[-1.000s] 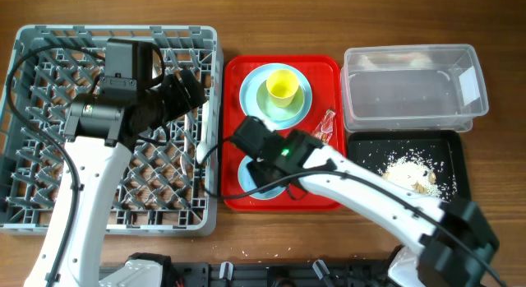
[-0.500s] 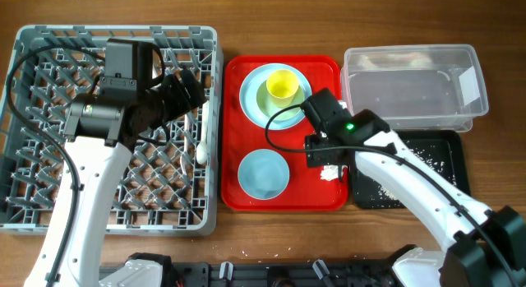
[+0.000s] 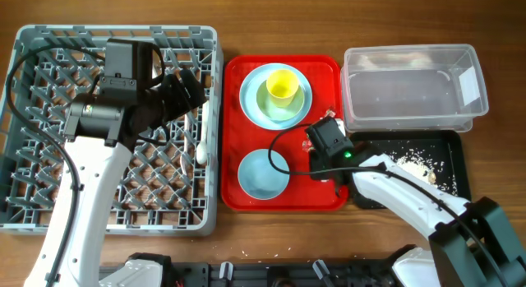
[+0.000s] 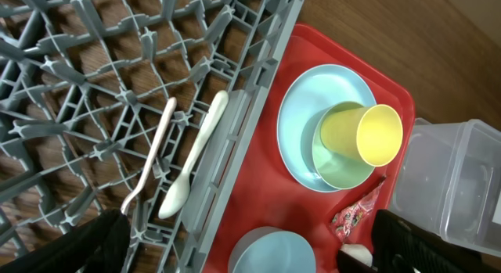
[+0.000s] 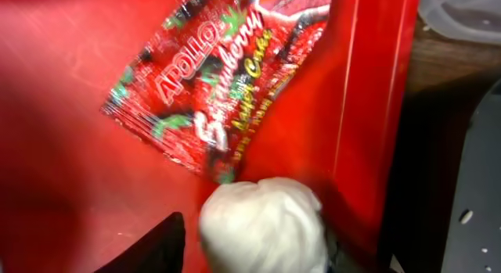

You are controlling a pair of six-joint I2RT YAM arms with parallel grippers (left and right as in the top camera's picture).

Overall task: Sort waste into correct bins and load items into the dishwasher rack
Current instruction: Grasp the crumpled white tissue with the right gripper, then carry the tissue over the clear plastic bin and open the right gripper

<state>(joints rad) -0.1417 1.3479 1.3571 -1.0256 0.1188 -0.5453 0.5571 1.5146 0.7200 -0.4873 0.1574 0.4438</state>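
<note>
At the red tray's (image 5: 63,148) right edge, tissue (image 5: 262,226) sits between the half-hidden right jaws, grip unclear; left jaws gape.

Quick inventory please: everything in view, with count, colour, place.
dishwasher rack: one, grey, left.
fork, spoon: one each, white, in rack.
red tray: one, centre.
plate: one, light blue, tray's far half.
green bowl: one, on plate.
cup: one, yellow, in green bowl.
small bowl: one, light blue, tray's near half.
wrapper: one, red, tray's right edge.
tissue: one, white, beside wrapper.
tub: one, clear, far right.
black tray: one, near right, holding whitish scraps.
left claw: open, over rack.
right claw: open, astride tissue.
</note>
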